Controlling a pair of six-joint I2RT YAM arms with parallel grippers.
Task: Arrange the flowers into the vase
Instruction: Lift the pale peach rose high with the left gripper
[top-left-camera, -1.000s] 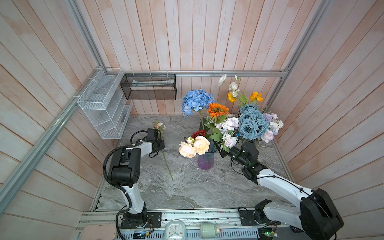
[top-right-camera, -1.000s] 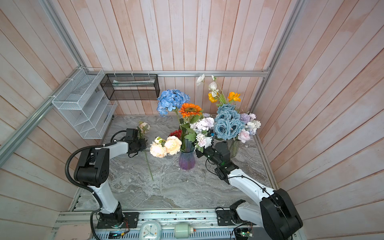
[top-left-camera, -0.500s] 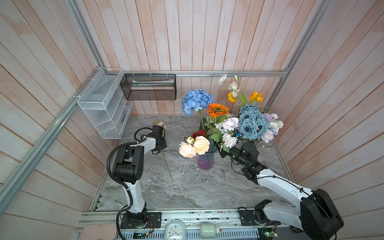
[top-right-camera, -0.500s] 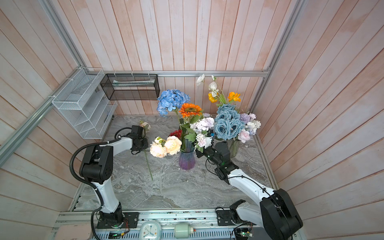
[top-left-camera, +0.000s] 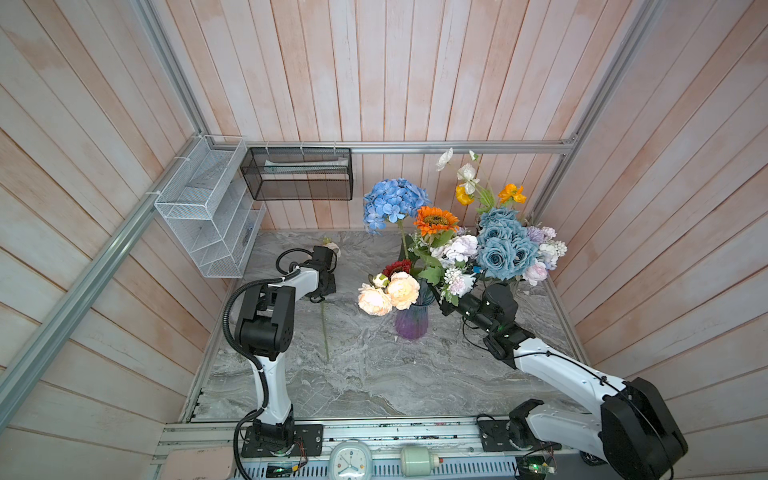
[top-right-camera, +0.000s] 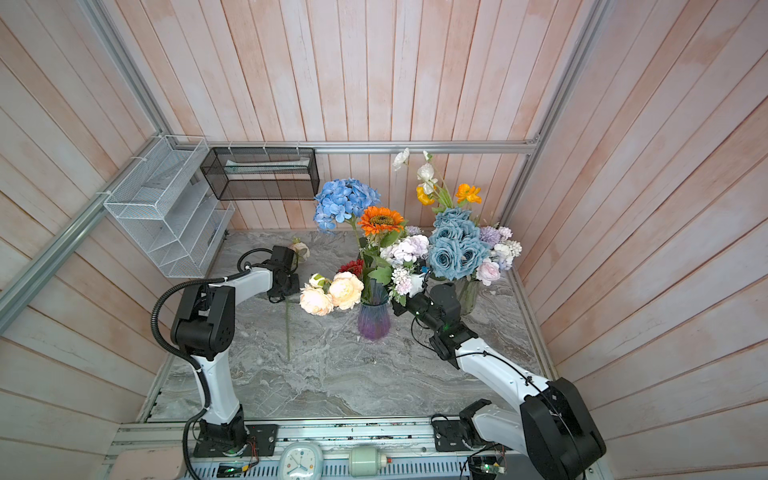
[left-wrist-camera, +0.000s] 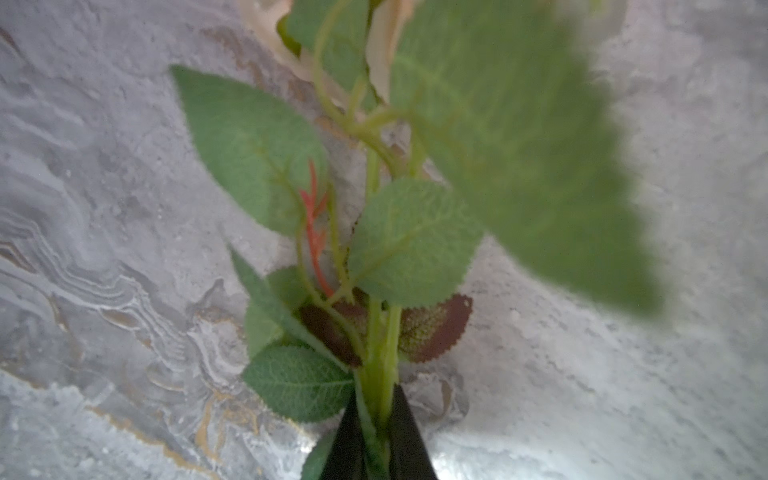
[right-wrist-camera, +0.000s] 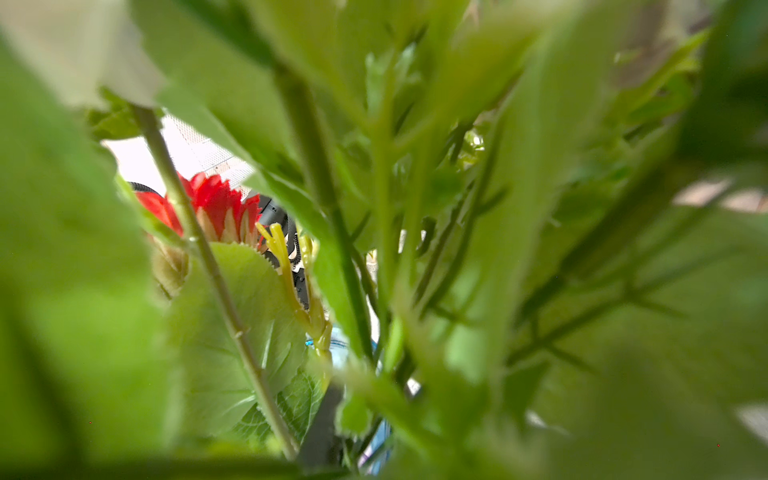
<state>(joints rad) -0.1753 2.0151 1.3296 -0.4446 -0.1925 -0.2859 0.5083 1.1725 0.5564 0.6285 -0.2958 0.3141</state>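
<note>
On the surface (top-left-camera: 374, 386), the purple vase (top-left-camera: 411, 326) of flowers (top-left-camera: 435, 219) stands unchanged, the right end effector (top-left-camera: 444, 306) still buried among the stems, its grip impossible to tell. The left end effector (left-wrist-camera: 376, 432), half-open a second ago, now pinches the stem of the loose rose (top-right-camera: 300, 250) lying left of the vase.

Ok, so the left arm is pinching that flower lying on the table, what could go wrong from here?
1. The left gripper is shut on the loose flower up by its leaves, so its long stem may drag or swing when lifted.
2. The purple vase is crowded and its peach roses lean outward; another stem might tip it.
3. The right gripper sits buried in foliage and could snag stems.
</note>
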